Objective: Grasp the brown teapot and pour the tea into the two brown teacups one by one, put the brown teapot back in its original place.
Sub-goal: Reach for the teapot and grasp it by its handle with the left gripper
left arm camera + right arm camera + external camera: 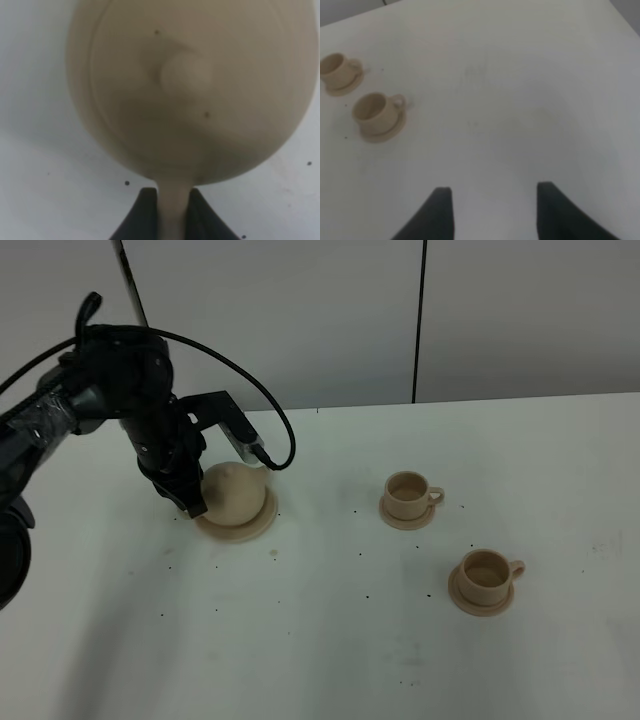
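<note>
**Left hand (172,194) clamped on teapot (200,110) handle, teapot down on wide saucer**

Left wrist: two dark fingers (142,217) sit closest to the lens. They are pinched tight on the tan loop handle (174,210), which runs straight between them. Teapot body fills most of the view beyond them, blurred, with the lid knob (185,75) on top. White tabletop (35,150) shows around the teapot, with a few dark specks.

Exterior high: left hand is pressed against the teapot's left side. The handle itself is hidden behind the hand. Teapot stands upright on the wide saucer (255,530), whose rim shows under it. Far teacup (407,493) is right of the teapot, well apart. Near teacup (484,575) is further right of the teapot and closer to the camera. Both cups are upright on small saucers (392,517), with their ear handles turned away from the teapot.

Right wrist: right hand (493,187) is partly open with nothing between its fingers, over plain tabletop. Both teacups lie well apart from it, side by side on their saucers.
</note>
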Tool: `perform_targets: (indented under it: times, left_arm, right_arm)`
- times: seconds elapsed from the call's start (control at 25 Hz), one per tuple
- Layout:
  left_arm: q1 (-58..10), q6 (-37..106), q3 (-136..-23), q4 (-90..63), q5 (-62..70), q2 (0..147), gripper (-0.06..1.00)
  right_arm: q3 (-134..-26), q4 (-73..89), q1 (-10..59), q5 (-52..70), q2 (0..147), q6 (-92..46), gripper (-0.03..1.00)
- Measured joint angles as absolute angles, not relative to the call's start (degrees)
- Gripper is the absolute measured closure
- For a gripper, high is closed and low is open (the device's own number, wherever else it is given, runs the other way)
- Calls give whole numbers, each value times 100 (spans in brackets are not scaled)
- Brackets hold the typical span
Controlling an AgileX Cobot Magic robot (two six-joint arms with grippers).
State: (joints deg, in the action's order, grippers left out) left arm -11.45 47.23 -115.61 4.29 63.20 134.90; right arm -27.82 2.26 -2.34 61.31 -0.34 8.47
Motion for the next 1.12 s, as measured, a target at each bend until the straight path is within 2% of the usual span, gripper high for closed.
perform_targets:
  times: [1.12]
  left_arm:
    - [-1037,5082,-11561,33,6173,13280,77]
  right_arm:
    - [-2782,226,-234,6131,-34,847,59]
